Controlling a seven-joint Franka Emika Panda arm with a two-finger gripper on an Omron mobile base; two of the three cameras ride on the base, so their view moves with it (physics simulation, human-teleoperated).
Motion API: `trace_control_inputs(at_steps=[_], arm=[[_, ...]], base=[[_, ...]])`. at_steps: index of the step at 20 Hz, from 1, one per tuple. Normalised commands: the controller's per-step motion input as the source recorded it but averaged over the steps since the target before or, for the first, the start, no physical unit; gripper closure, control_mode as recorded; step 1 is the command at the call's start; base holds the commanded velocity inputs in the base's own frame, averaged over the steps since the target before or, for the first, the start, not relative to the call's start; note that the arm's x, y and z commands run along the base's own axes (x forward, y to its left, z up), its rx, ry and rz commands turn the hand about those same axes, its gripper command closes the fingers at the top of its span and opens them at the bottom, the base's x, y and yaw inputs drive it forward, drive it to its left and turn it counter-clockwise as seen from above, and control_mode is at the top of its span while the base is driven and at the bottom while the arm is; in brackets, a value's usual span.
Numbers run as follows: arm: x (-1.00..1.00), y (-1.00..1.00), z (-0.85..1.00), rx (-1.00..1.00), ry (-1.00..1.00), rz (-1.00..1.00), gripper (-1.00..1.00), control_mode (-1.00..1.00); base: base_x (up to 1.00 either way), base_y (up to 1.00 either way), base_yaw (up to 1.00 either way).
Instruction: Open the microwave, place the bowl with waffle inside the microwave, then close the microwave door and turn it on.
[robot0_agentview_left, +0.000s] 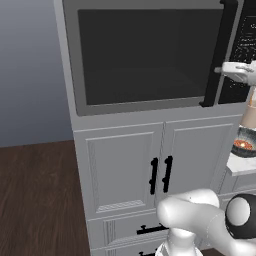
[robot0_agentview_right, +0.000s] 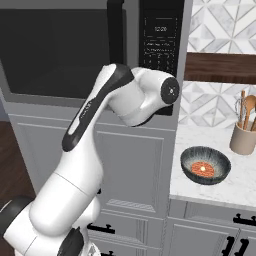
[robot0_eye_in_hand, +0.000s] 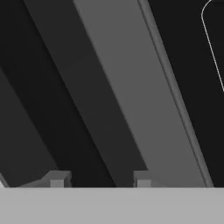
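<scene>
Above the grey panelled cabinets (robot0_agentview_left: 125, 170), the large grey box-shaped microwave (robot0_agentview_left: 145, 55) sits built in, its grey-framed door with dark tinted window (robot0_agentview_left: 140, 55) closed. White markings on the black control strip (robot0_agentview_right: 161, 37) are too small to read. At the long black vertical bar handle (robot0_agentview_left: 217, 55), the pincer (robot0_eye_in_hand: 98, 178) stands with its dark fingertips (robot0_eye_in_hand: 58, 178) parted on either side of the bar, not yet clamped. On the pale worktop (robot0_agentview_right: 240, 187) to the right rests a dark round bowl (robot0_agentview_right: 205, 165) with something orange-red inside.
</scene>
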Motion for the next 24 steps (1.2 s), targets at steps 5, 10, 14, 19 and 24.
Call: trace_control_inputs(at_steps=[5,10,14,19,24], arm=[[0.73,0.80,-0.67,0.00,0.00,0.21,1.00,-1.00],[0.06,0.30,-0.10,-0.01,0.13,0.03,1.00,-1.00],[-0.94,0.05,-0.02,-0.07,0.05,-0.01,1.00,-1.00],[-1.00,0.08,-0.21,-0.10,-0.04,0.00,1.00,-1.00],[-1.00,0.24,-0.36,-0.13,-0.16,0.00,1.00,-1.00]], base=[[0.00,0.00,0.00],[0.00,0.00,0.00],[0.00,0.00,0.00],[0.00,0.00,0.00],[0.00,0.00,0.00]])
